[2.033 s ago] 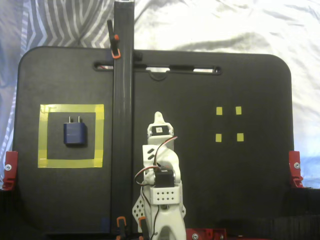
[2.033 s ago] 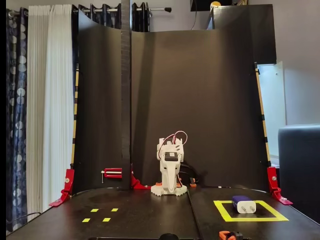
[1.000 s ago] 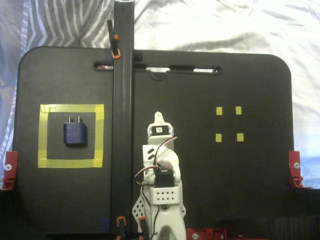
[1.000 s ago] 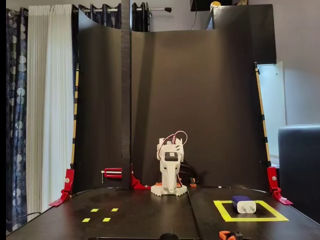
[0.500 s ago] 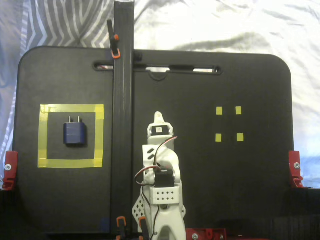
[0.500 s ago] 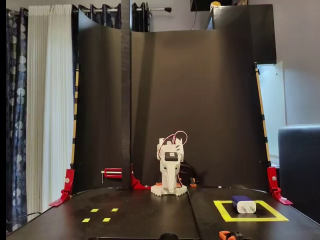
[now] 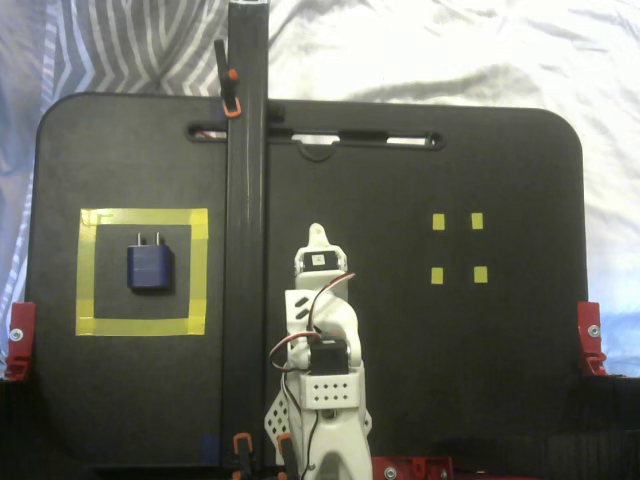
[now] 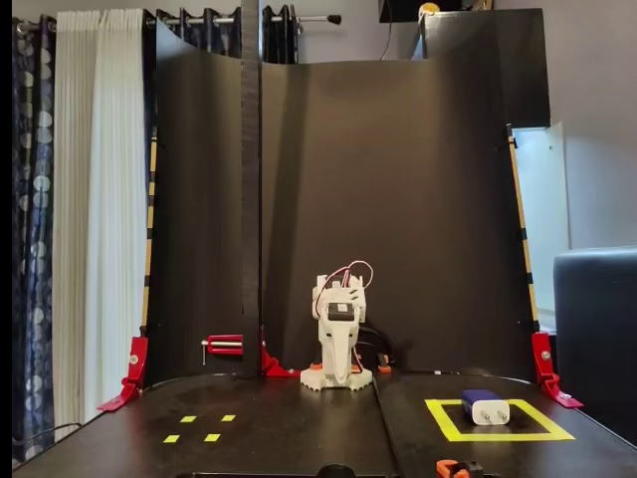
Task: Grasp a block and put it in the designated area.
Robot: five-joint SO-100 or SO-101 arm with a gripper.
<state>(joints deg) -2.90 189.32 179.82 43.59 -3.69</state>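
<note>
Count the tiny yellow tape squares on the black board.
4, forming a small two-by-two group right of the arm in the top-down fixed view: upper left, upper right, lower left, lower right. None seem hidden.

Top-down fixed view: soft, slightly blurred, low resolution; the matte black board (image 7: 450,350) reads flat, and the rumpled white bedsheet (image 7: 450,50) is near overexposed. Front fixed view: sharper, dim overall; the tall black backdrop panel (image 8: 398,199) swallows light, with a faint sheen on the dark tabletop (image 8: 289,438).

A tall black post (image 7: 245,250) stands between the arm (image 7: 320,340) and the designated area (image 7: 200,270)
</note>
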